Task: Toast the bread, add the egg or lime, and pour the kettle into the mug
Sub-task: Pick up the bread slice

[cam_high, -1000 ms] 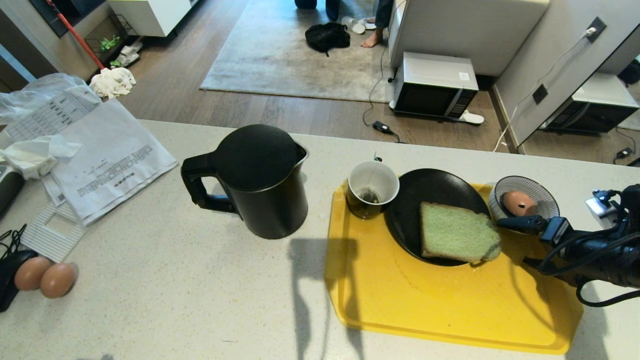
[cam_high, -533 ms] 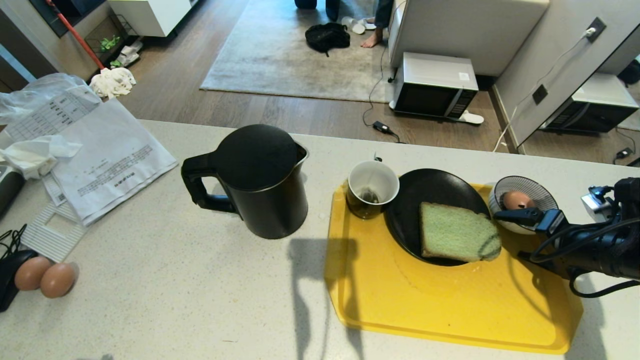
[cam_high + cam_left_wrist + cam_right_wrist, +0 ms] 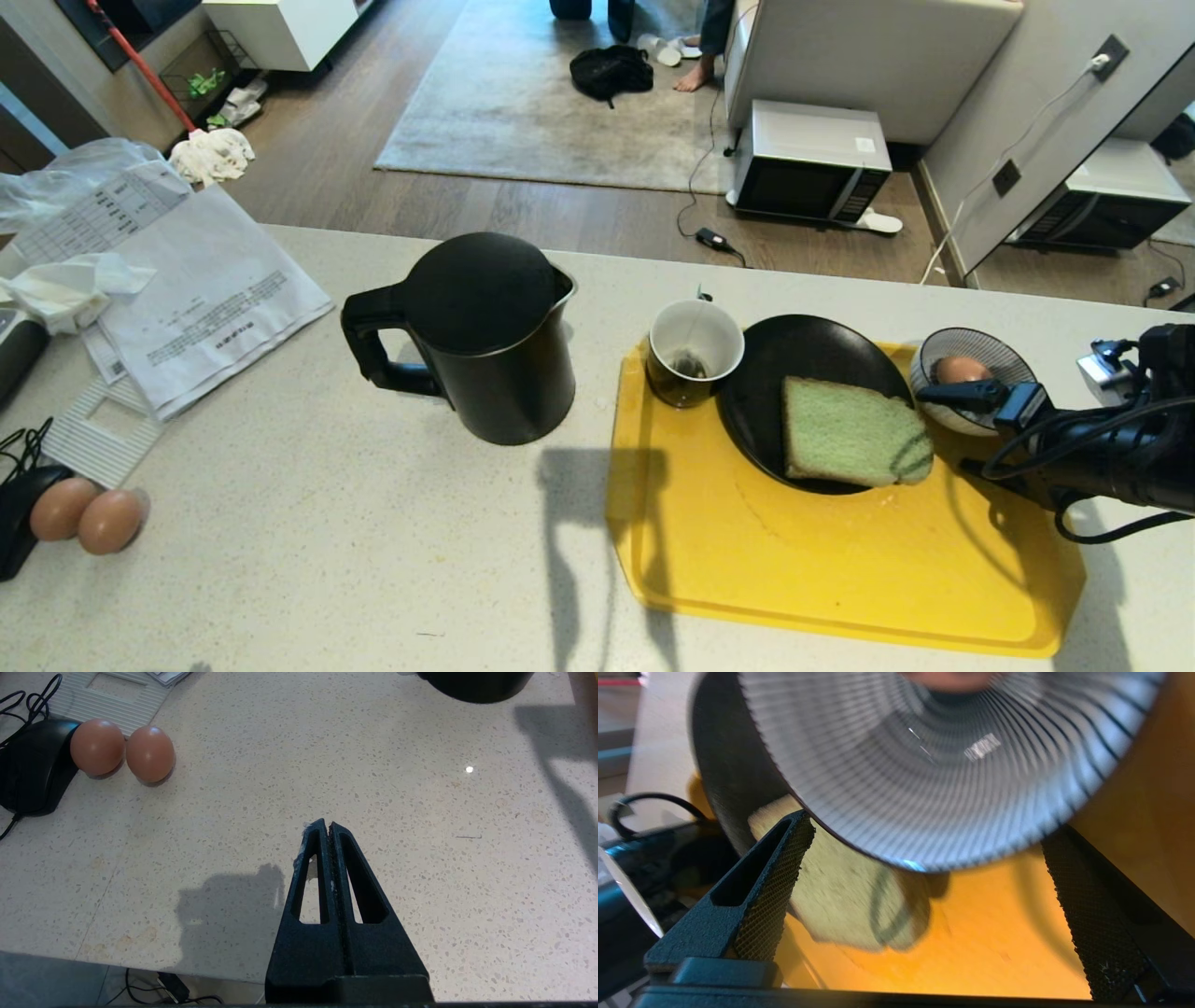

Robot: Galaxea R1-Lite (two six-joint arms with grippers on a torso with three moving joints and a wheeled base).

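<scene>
The speckled pale worktop (image 3: pixel 327 560) fills the near part of the head view, with wooden floor, a grey rug (image 3: pixel 541 103) and a microwave (image 3: pixel 808 161) standing on the floor beyond it. A yellow tray (image 3: pixel 840 579) lies on the right half of the worktop. To its left, off the tray, stands the kettle (image 3: pixel 481 341), upright, lid on, its handle pointing to the left. Printed papers (image 3: pixel 187 299) are spread at the far left edge.

On the tray sits a black plate (image 3: pixel 794 359) carrying the bread (image 3: pixel 850 434), which lies flat with one corner reaching over the plate's right rim. The mug (image 3: pixel 695 350) stands at the tray's far left corner, just beside the plate, with a tea bag inside. At the tray's far right corner is a striped bowl (image 3: pixel 976 373) holding a brown egg (image 3: pixel 962 369).

The right gripper (image 3: pixel 962 429) comes in from the right edge, low over the tray, between the bowl and the bread; its fingers (image 3: pixel 770 896) stand wide apart and hold nothing, with the bowl's rim and ribbed inside close in front of them in the right wrist view.

The left gripper (image 3: pixel 325 826) hangs over bare worktop, fingers pressed together and empty. Two more brown eggs (image 3: pixel 124 753) lie side by side near the worktop's left front edge, against a black computer mouse (image 3: pixel 32 765).
</scene>
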